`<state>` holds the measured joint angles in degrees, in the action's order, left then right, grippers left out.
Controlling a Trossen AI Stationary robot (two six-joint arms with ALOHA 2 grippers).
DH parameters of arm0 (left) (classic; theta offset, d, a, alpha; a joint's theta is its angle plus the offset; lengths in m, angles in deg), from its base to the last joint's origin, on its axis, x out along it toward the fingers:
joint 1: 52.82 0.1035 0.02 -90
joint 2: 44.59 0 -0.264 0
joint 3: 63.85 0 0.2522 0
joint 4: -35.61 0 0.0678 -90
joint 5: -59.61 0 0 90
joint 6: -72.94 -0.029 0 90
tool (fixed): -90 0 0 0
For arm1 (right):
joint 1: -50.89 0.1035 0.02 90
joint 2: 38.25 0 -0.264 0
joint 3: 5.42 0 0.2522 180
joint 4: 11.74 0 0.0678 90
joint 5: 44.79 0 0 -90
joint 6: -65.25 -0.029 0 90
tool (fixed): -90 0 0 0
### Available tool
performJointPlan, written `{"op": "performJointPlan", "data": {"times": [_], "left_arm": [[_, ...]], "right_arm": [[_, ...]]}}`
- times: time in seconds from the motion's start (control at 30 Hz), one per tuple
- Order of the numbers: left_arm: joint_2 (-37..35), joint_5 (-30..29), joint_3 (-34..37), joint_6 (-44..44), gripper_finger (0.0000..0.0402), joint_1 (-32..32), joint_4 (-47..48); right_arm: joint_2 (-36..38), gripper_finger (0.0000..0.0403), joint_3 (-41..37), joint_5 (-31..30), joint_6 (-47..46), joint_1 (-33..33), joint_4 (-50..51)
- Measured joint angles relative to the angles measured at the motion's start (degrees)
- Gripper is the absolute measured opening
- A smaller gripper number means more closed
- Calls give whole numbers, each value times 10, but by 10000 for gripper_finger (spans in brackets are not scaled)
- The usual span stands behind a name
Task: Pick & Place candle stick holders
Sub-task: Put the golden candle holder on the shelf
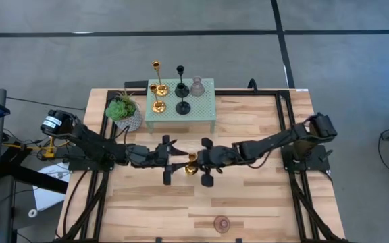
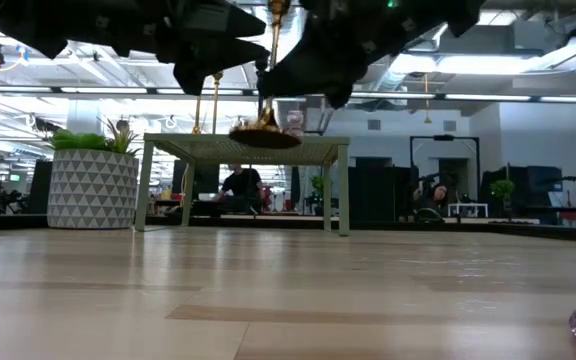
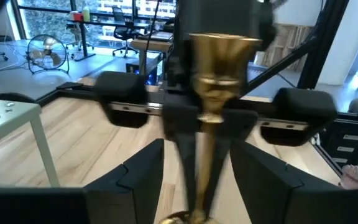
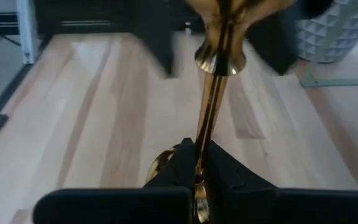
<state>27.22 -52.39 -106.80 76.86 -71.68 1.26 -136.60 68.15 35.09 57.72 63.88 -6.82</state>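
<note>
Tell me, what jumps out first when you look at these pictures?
A tall shiny gold candle stick holder hangs in the air above the middle of the wooden table, clamped at its stem by the right gripper. The left gripper faces it, fingers half open. Behind them, more gold, black and pink holders stand on a small pale green stand, beside a potted green plant.

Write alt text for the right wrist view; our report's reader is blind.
The right pincer is shut on the thin stem of a gold candle holder, held above a light wooden table. The other arm's dark fingers blur behind it.
</note>
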Motion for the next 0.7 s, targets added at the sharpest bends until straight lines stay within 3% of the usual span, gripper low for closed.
{"op": "performJointPlan", "data": {"times": [0.23,0.7], "left_arm": [[0,0,0,-1,167,0,0],[0,0,0,-2,109,10,0]], "right_arm": [[-16,0,27,41,6,-27,0],[-15,0,29,58,6,-31,-14]]}}
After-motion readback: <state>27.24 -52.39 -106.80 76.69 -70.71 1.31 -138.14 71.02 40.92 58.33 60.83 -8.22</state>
